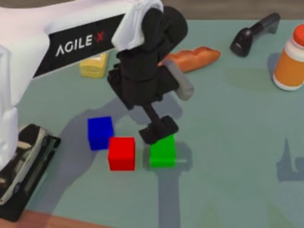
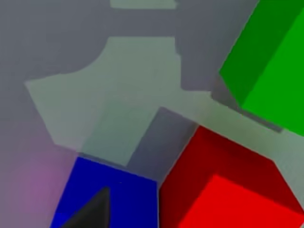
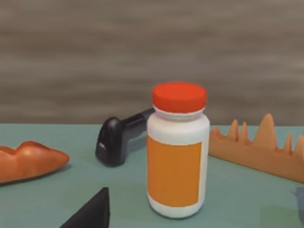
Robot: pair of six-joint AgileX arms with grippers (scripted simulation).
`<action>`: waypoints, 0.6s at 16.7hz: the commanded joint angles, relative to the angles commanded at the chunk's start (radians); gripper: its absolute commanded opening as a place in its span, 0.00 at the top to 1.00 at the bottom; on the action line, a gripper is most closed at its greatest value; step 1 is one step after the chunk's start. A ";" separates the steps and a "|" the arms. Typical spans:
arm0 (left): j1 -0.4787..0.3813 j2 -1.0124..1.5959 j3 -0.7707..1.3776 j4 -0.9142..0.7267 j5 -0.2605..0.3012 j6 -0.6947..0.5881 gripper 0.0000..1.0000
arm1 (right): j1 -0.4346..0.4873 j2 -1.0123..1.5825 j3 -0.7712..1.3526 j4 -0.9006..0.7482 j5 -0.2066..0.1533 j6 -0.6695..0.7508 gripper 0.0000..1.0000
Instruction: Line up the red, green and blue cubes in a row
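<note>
Just below the left gripper (image 1: 159, 131) sits the green cube (image 1: 163, 153); whether its fingers are spread cannot be told. Beside them lie the red cube (image 1: 121, 153) and blue cube (image 1: 100, 133).

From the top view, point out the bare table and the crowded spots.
Bare: the stretch right of the green cube, below the bottle and scanner. Crowded: the blue cube, red cube and green cube under the left gripper.
</note>
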 joint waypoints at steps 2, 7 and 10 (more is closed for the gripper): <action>0.037 -0.010 -0.024 0.009 0.001 -0.168 0.00 | 0.000 0.000 0.000 0.000 0.000 0.000 0.00; 0.135 -0.035 -0.093 0.030 0.005 -0.634 0.00 | 0.000 0.000 0.000 0.000 0.000 0.000 0.00; 0.186 -0.057 -0.127 0.048 0.005 -0.852 0.00 | 0.000 0.000 0.000 0.000 0.000 0.000 0.00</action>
